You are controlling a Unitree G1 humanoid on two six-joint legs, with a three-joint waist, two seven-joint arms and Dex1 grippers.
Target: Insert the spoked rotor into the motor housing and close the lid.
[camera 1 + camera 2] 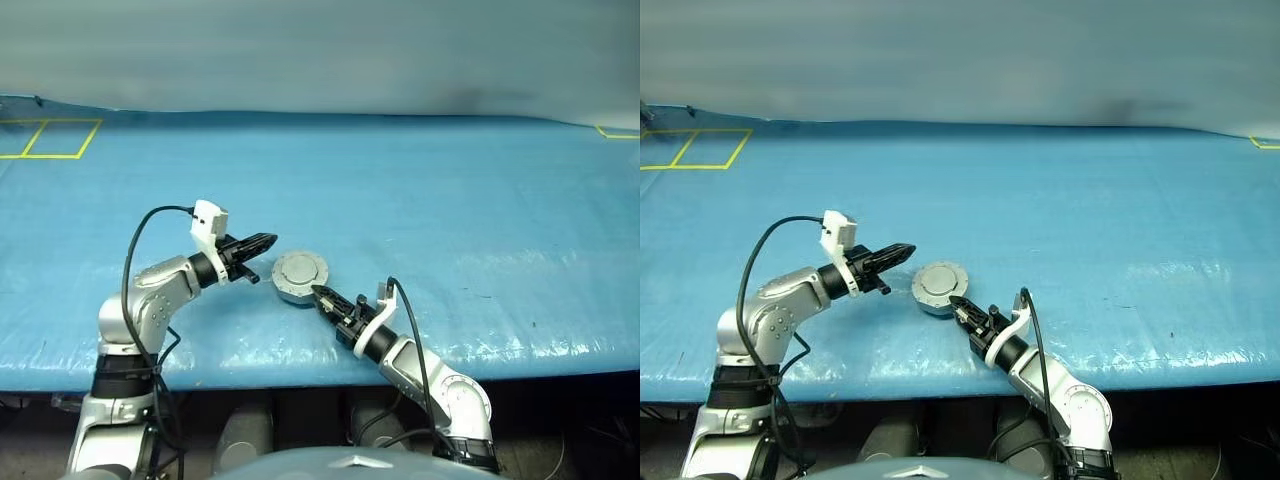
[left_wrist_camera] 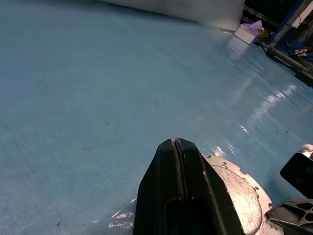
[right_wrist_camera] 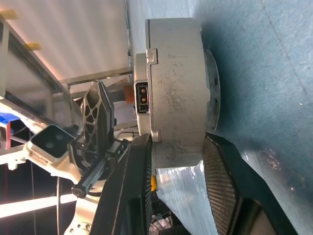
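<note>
Left eye view: motor housing [image 1: 299, 277], near-centre on blue table [image 1: 480, 200], lid [image 1: 300, 268] down. Right gripper [image 1: 322, 296] straddles housing's near-right edge, clamped. Left gripper [image 1: 268, 241] clenched, empty, just left. Step: closing appears done. Next: right gripper moves housing farther away.

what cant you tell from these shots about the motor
- Rotor: whether it sits inside the housing; from the head views the closed lid covers the inside.
- Right hand: its fingers straddle the housing's side in the right wrist view; firmness of grip unclear.
- Housing's near side: hidden by the left hand in the left wrist view.
</note>
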